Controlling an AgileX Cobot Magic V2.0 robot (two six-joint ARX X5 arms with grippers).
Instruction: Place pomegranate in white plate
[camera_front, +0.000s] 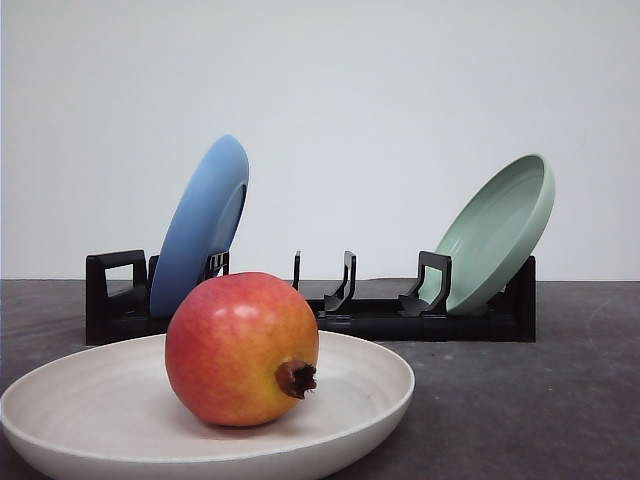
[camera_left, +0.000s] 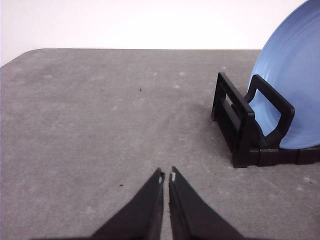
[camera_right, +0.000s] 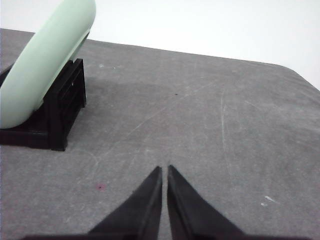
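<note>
Judging from how things lie, your placing step looks done: the pomegranate (camera_front: 242, 348) rests inside the white plate (camera_front: 380, 385). Your left gripper (camera_left: 166, 176) and right gripper (camera_right: 164, 169) sit pinched together, empty, above bare table (camera_left: 100, 125); nothing further seems needed.

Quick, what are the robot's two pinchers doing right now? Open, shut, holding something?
Left gripper: shut, holding nothing, above bare table.
Right gripper: shut, holding nothing, above bare table.

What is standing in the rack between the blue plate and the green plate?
Front view: only empty black rack dividers between the blue plate and green plate.
</note>
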